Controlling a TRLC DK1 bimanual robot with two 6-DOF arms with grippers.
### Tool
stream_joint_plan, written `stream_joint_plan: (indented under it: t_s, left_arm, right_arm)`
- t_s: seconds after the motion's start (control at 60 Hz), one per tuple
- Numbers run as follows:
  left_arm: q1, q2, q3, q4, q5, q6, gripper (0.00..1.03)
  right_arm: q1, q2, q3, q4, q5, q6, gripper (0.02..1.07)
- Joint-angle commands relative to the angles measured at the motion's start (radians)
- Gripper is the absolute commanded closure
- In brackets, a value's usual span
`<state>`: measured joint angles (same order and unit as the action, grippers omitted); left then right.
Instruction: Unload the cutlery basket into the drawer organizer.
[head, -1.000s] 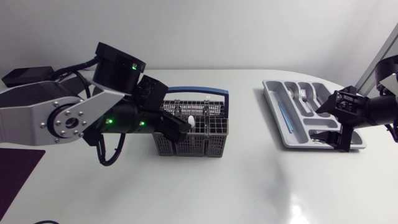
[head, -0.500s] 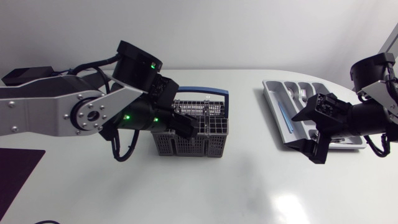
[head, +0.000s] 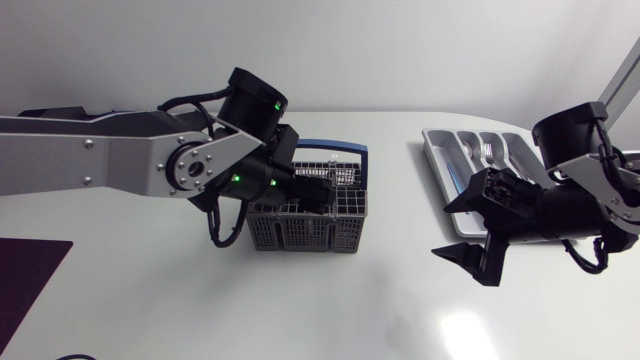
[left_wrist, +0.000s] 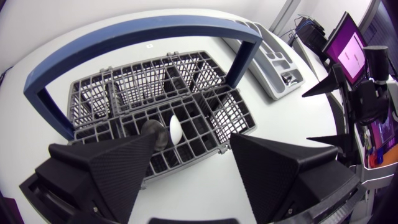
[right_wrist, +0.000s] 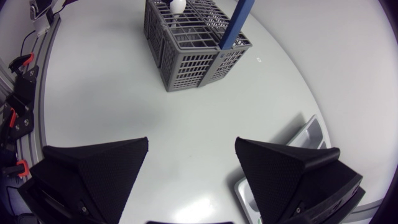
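Observation:
A grey cutlery basket (head: 330, 222) with a blue handle (head: 320, 146) stands mid-table. My left gripper (head: 312, 195) hangs open just above it. In the left wrist view the basket (left_wrist: 205, 74) lies under the open left gripper (left_wrist: 186, 163), with a white utensil end (left_wrist: 175, 130) and a grey metal spoon bowl sticking up between the fingers. The grey organizer (head: 445, 172) at the right holds silver cutlery (head: 487, 152). My right gripper (head: 462, 228) is open and empty over the table beside the organizer's left rim. Its wrist view looks past the right gripper (right_wrist: 189, 171) to the basket (right_wrist: 193, 40).
The organizer's corner (right_wrist: 298, 155) shows beside the right fingers. A thin blue piece (head: 456, 183) lies in the organizer's left slot. A dark mat (head: 25, 280) covers the table's front left corner. Bare white table lies between basket and organizer.
My left arm has swung right and now hangs over the basket's middle. My right arm has come off the organizer, moving left and toward the front, with its fingers still open.

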<state>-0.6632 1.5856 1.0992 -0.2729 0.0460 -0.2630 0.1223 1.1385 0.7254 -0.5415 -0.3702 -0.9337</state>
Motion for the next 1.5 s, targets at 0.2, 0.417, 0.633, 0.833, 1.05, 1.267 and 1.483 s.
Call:
stream_joint_plan:
  t_s: [0.2,0.417,0.633,0.833,1.05,1.267,1.483]
  left_arm:
    - [-0.012,0.045,0.050,-0.015,0.003,-0.045,0.44]
    - [-0.015,0.056,0.056,-0.022,0.006,-0.050,0.44]
    - [-0.010,0.076,0.065,-0.006,0.006,-0.056,0.66]
    - [-0.009,0.099,0.064,0.011,0.006,-0.064,0.75]
    - [-0.009,0.113,0.059,0.021,0.006,-0.073,0.85]
    - [-0.006,0.111,0.057,0.029,0.006,-0.078,0.92]
    - [-0.007,0.105,0.050,0.037,0.005,-0.078,0.97]
  right_arm:
    - [0.036,-0.008,-0.053,0.046,0.017,0.042,0.06]
    - [0.065,-0.016,-0.069,0.055,0.030,0.049,0.06]
    - [0.088,-0.034,-0.095,0.060,0.036,0.052,0.06]
    - [0.100,-0.046,-0.109,0.060,0.036,0.052,0.06]
    - [0.111,-0.049,-0.126,0.066,0.036,0.044,0.06]
    - [0.111,-0.051,-0.133,0.077,0.036,0.042,0.06]
    - [0.109,-0.052,-0.144,0.084,0.037,0.041,0.06]
